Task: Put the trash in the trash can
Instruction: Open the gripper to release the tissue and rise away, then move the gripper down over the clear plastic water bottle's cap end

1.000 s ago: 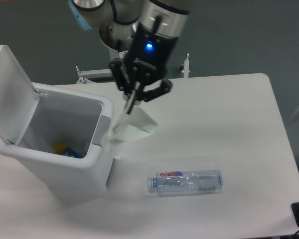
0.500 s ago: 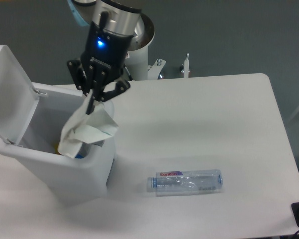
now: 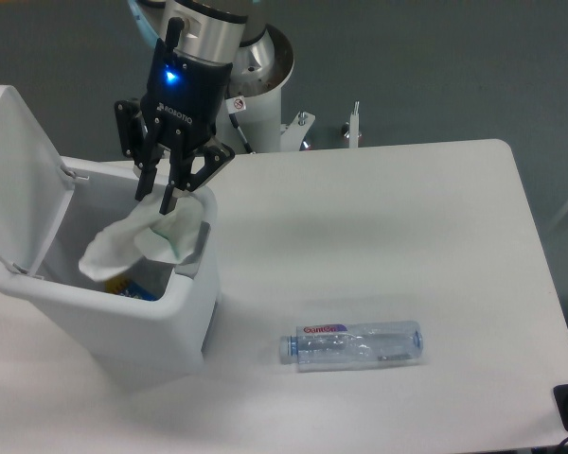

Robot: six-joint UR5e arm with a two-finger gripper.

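Below pincer point(image 3: 157, 192): wrapper point(image 3: 137, 242), over bin point(image 3: 123, 326).

A white table point(image 3: 435, 236) stands against a dark grey wall point(image 3: 435, 66).

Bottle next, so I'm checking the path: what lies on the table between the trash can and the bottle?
Nothing. In the camera view, only bare white table separates the trash can from the bottle.

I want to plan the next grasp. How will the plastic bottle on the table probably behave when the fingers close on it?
The bottle lies on its side on the table, so a push may roll it. It looks clear, empty and uncrushed, so probably light, and its walls may give under squeezing. The smooth plastic could slip.
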